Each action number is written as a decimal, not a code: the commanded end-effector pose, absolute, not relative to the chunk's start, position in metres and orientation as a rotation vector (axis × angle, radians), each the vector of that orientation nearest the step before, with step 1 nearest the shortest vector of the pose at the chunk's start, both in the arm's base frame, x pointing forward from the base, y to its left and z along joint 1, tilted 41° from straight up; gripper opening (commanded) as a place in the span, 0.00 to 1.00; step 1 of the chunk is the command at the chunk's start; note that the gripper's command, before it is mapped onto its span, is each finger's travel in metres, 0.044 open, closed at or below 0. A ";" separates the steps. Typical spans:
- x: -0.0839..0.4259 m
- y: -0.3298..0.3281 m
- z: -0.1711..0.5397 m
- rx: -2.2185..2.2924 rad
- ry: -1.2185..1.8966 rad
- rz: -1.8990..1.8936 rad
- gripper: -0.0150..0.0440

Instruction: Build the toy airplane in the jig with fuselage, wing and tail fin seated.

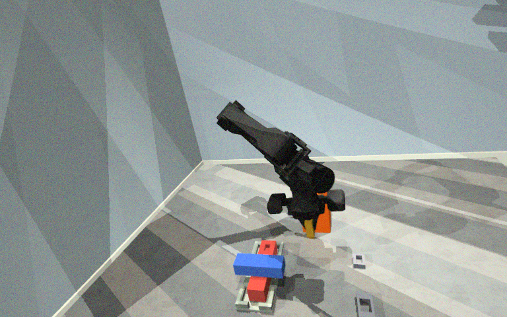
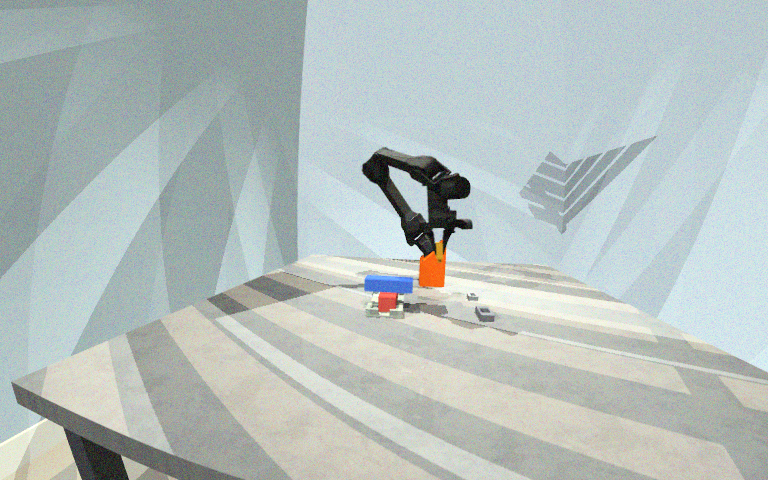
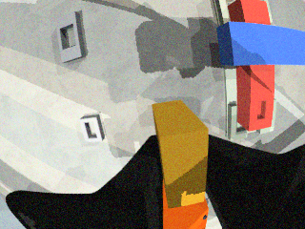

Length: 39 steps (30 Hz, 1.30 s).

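The red fuselage [image 1: 257,289] [image 2: 387,302] [image 3: 254,95] lies in the pale cradle [image 1: 255,308] [image 2: 376,312] [image 3: 232,126]. The blue wing [image 1: 259,265] [image 2: 388,284] [image 3: 262,44] lies across the fuselage; its tab is hidden. The tail socket [image 1: 267,247] [image 3: 261,110] shows empty near the fuselage's far end in the top view. My gripper [image 1: 308,222] [image 2: 439,244] [image 3: 172,139] is shut on the yellow tail fin [image 1: 309,230] [image 2: 438,252] [image 3: 183,153] and holds it above the table, beyond and to the right of the tail end. The fin's tab cannot be made out.
A small grey holder [image 1: 358,263] [image 2: 472,296] [image 3: 92,128] and a larger grey holder [image 1: 366,303] [image 2: 484,314] [image 3: 71,48] stand on the table right of the cradle. The orange arm base [image 1: 324,221] [image 2: 431,272] [image 3: 185,217] stands behind.
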State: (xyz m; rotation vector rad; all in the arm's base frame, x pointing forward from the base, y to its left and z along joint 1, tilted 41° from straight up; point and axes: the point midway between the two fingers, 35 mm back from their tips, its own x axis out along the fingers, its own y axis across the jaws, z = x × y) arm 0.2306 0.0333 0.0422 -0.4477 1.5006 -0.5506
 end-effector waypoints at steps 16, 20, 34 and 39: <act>0.225 -0.021 0.069 -0.471 1.495 -0.554 0.25; 0.222 -0.033 0.074 -0.477 1.494 -0.558 0.25; 0.205 -0.071 0.092 -0.502 1.494 -0.583 0.25; 0.198 -0.083 0.097 -0.512 1.496 -0.595 0.25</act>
